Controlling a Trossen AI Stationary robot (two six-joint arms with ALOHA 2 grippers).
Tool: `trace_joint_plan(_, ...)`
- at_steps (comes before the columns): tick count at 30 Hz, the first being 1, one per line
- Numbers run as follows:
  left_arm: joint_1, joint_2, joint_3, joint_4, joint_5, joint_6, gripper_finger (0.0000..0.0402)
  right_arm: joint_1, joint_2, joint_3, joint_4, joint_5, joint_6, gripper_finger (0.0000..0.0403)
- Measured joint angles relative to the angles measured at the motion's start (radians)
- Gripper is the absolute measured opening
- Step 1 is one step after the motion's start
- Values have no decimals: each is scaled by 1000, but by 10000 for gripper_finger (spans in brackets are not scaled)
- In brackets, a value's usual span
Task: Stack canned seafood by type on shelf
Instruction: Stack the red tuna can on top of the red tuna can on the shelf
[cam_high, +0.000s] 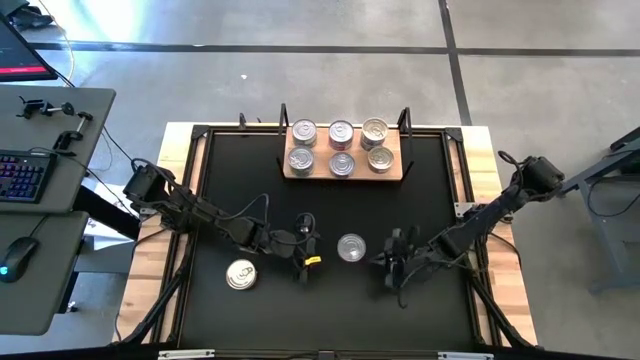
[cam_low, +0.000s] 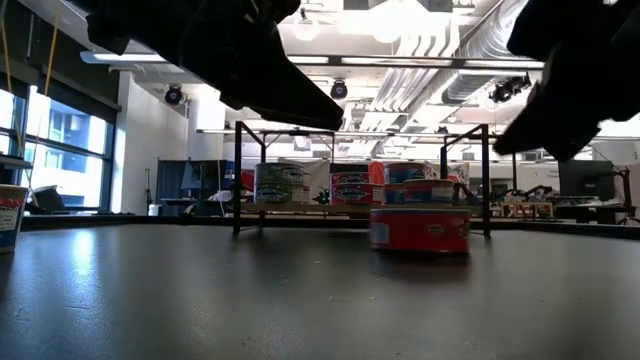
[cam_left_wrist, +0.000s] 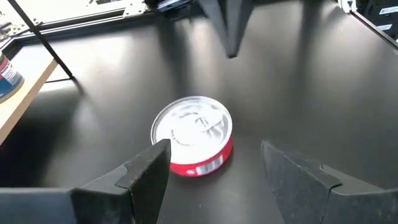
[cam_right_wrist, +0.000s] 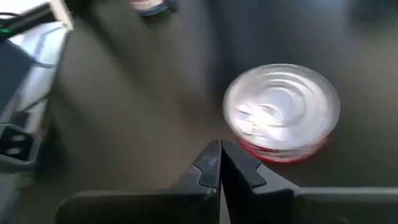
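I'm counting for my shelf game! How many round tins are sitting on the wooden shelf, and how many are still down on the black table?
Round shiny-lidded tins on the light-brown wooden shelf: 6, in two rows of three, for example the back-left tin
Round tins on the black table: 2, a red-sided tin and a gold-lidded tin
Total: 8

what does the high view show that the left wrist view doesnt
Only the high view shows six cans on the shelf and a gold-lidded can on the black tabletop. Only the left wrist view shows the red side of the red-sided can. Both show that can between the arms and the open left claw.
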Motion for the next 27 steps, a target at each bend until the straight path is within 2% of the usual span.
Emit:
trace_joint_plan(2,-2,0,0,-3,0,0,240,-14,0,0,-67,7,39,0)
trace_joint_plan(6,-2,1,0,-21,31,1,240,-49,2,-7,-266,32,224,0)
trace_joint_plan(9,1,22,1,-19,65,15,241,-74,30,-21,-243,75,237,0)
trace_joint_plan(12,3,62,1,-4,60,15,241,-104,88,-21,-156,84,236,0)
trace_joint_plan(15,3,98,1,25,56,15,241,-142,162,-21,-27,-5,226,0)
trace_joint_plan(19,-2,129,1,50,55,54,241,-175,263,-23,265,-112,118,0)
trace_joint_plan(22,-13,135,1,51,55,108,241,-184,297,-21,465,-113,14,0)
trace_joint_plan(27,-24,135,1,36,59,177,241,-192,294,-21,533,-108,-80,0)
